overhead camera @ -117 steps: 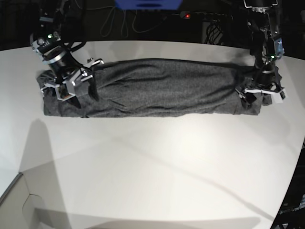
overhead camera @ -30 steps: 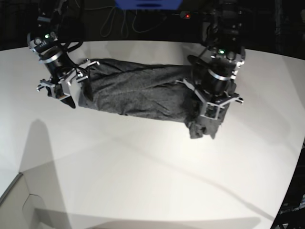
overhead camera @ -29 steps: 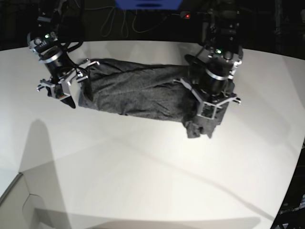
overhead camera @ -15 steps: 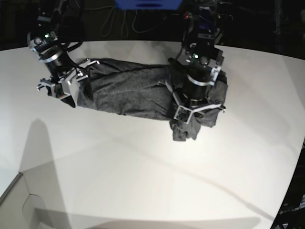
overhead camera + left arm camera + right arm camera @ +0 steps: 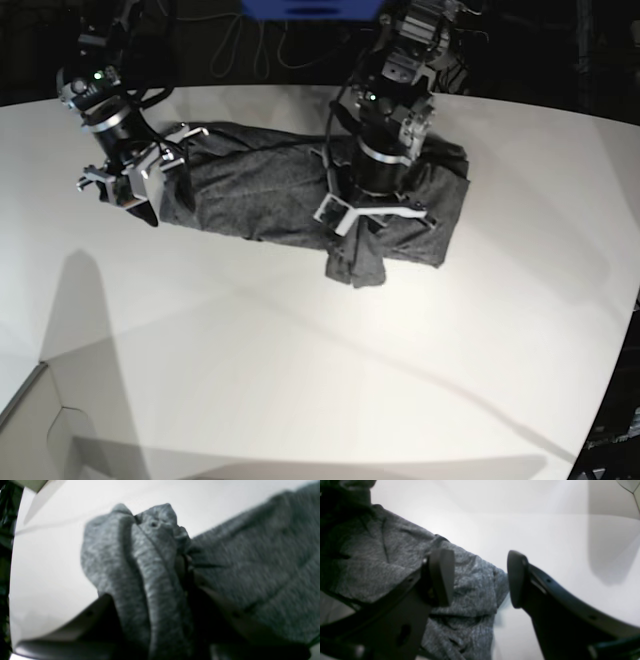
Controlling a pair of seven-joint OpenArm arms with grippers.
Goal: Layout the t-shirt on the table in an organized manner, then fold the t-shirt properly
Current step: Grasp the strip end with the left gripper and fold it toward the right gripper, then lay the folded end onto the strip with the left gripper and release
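The dark grey t-shirt [image 5: 260,190] lies as a long roll on the white table [image 5: 300,380]. Its right end is doubled back over the middle. My left gripper [image 5: 360,222] is shut on that end, and a bunch of cloth [image 5: 355,262] hangs below it. In the left wrist view the t-shirt [image 5: 140,562] is pinched in the left gripper [image 5: 186,576], above the table [image 5: 50,555]. My right gripper [image 5: 150,195] hangs open at the shirt's left end. In the right wrist view its fingers [image 5: 442,577] stand apart over the t-shirt's edge [image 5: 470,592], holding nothing.
A cardboard box corner [image 5: 30,430] sits at the near left edge of the table. Cables and a blue object [image 5: 310,8] lie beyond the far edge. The table edge curves in at the right [image 5: 625,330].
My left gripper has moved left across the table, carrying the shirt's right end over the middle. The right arm has stayed in place, still open.
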